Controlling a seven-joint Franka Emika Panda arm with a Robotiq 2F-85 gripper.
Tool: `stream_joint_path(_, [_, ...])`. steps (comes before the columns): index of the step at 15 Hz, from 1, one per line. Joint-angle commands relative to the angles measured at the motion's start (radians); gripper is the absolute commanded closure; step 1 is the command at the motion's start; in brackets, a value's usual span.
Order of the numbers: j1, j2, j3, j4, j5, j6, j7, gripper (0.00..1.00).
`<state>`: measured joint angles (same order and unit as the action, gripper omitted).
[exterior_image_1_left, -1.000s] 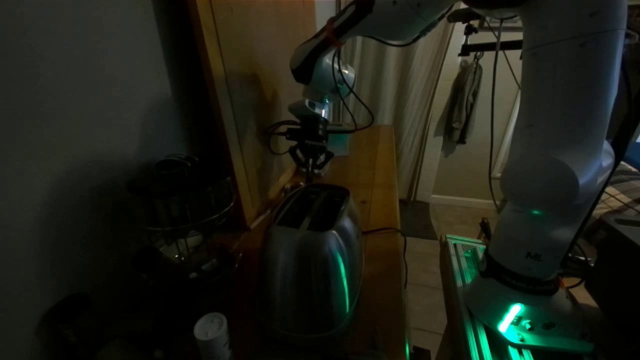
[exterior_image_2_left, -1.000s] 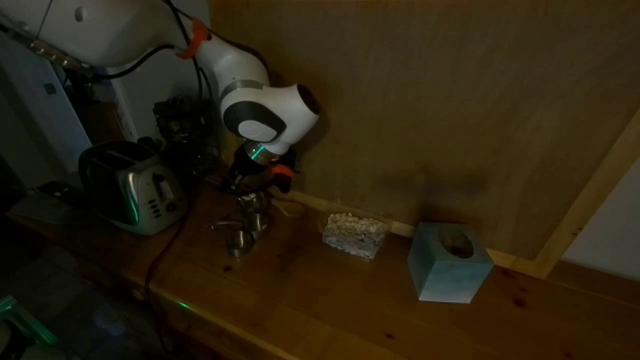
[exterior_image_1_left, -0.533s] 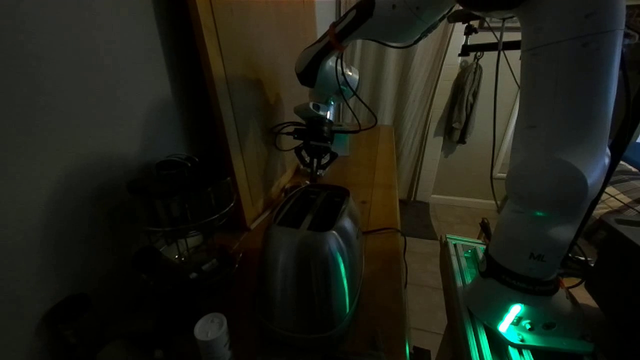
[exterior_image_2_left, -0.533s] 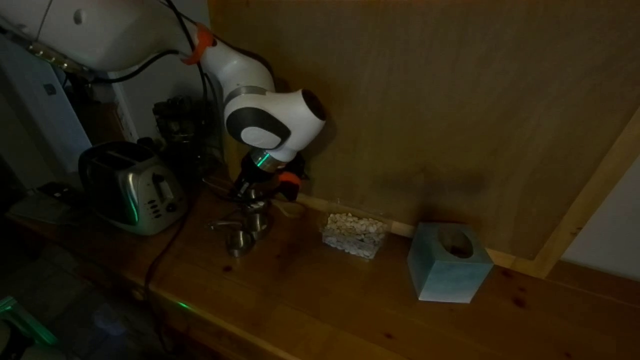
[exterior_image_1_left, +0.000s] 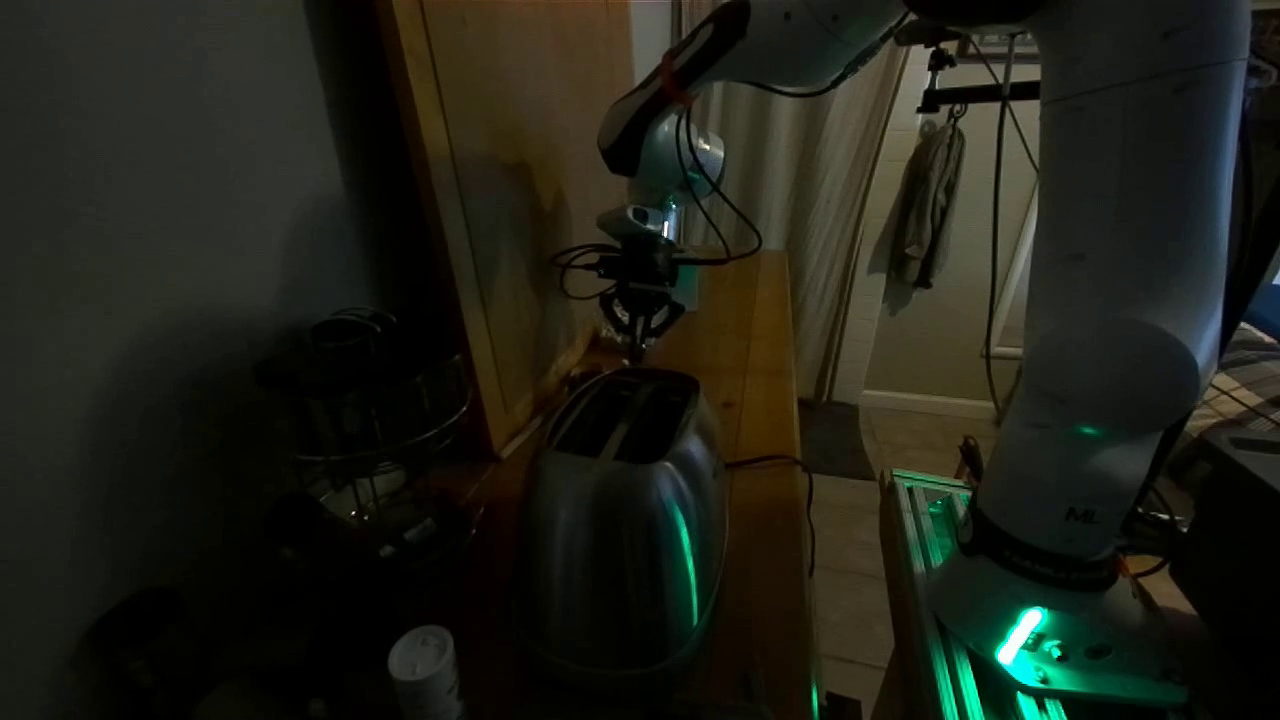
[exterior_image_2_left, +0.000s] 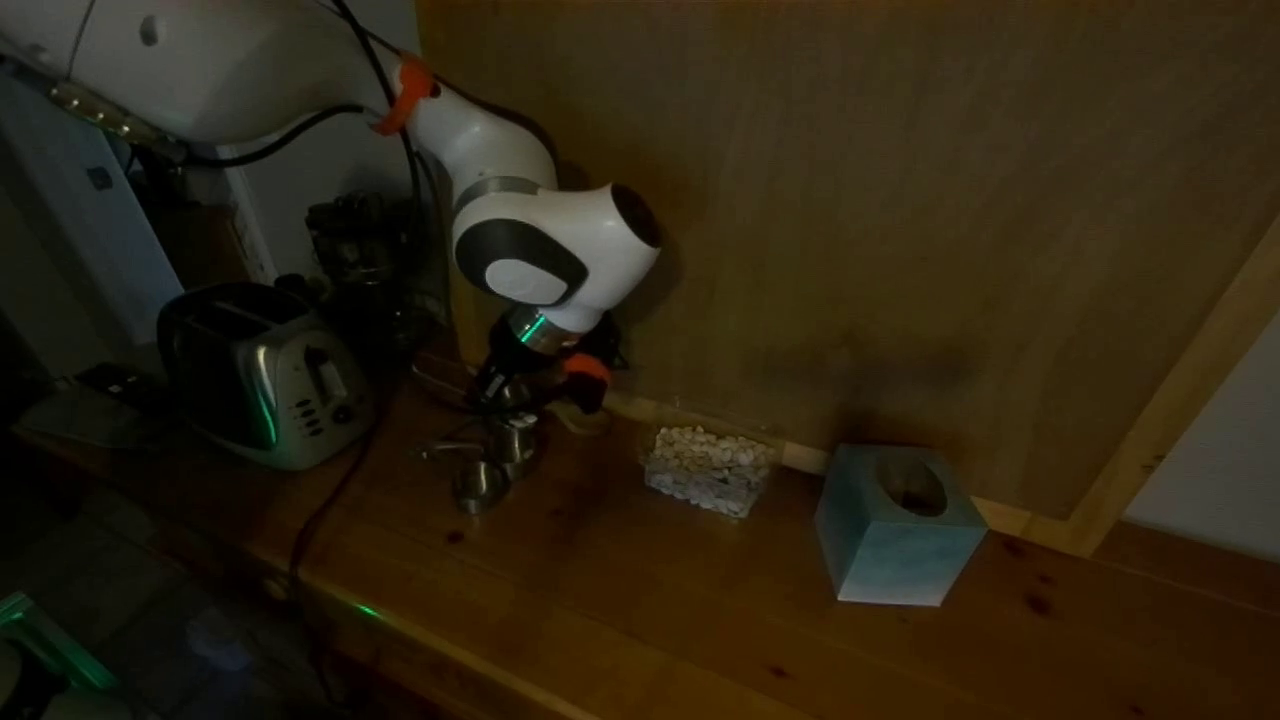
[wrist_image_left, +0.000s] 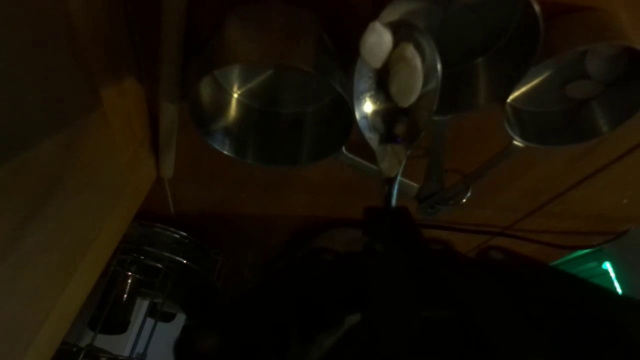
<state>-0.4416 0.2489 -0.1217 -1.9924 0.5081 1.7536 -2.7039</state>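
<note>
My gripper is shut on the handle of a metal spoon. Several pale flat pieces lie in the spoon's bowl. The spoon is above a group of metal measuring cups. A cup to its left looks empty. Another cup is partly behind the bowl. A third cup at right has pale pieces inside. In an exterior view two cups show below the gripper; the wrist partly hides the rest. In an exterior view the gripper is beyond the toaster.
A steel toaster stands on the wooden counter, its cord over the front edge. A clear box of pale pieces and a blue tissue box stand by the wooden panel. A wire rack is dark.
My arm has moved away from the toaster, along the counter and slightly down, rightward in both exterior views. The gripper stays shut. The cups, boxes and toaster have not moved.
</note>
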Motion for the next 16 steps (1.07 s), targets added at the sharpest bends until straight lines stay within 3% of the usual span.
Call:
stream_joint_path(1, [0.033,-0.019,-0.02,-0.024,0.02,-0.019,-0.073,0.98])
stream_joint_path(2, [-0.067,-0.036,0.126,-0.011,-0.005,-0.019,-0.014,0.98])
stream_joint_path(3, [-0.076,-0.037,0.145,-0.01,-0.003,-0.026,-0.018,0.98])
stream_joint_path(4, [-0.042,-0.034,0.098,-0.026,0.008,-0.031,-0.078,0.98])
stream_joint_path(5, [-0.114,-0.044,0.209,-0.012,-0.007,-0.037,-0.036,0.98])
stream_joint_path(6, [-0.14,-0.049,0.249,-0.011,-0.014,-0.042,-0.025,0.98])
stream_joint_path(7, [-0.106,-0.048,0.189,-0.033,-0.001,-0.038,-0.072,0.98])
stream_joint_path(9, [-0.215,-0.047,0.333,-0.009,0.001,-0.036,-0.022,0.98])
stream_joint_path(10, [-0.211,-0.04,0.316,-0.018,0.006,-0.037,-0.057,0.98])
stream_joint_path(12, [-0.302,-0.026,0.418,-0.003,0.006,-0.037,-0.043,0.98])
stream_joint_path(16, [-0.379,-0.018,0.472,-0.03,0.016,0.007,-0.043,0.98])
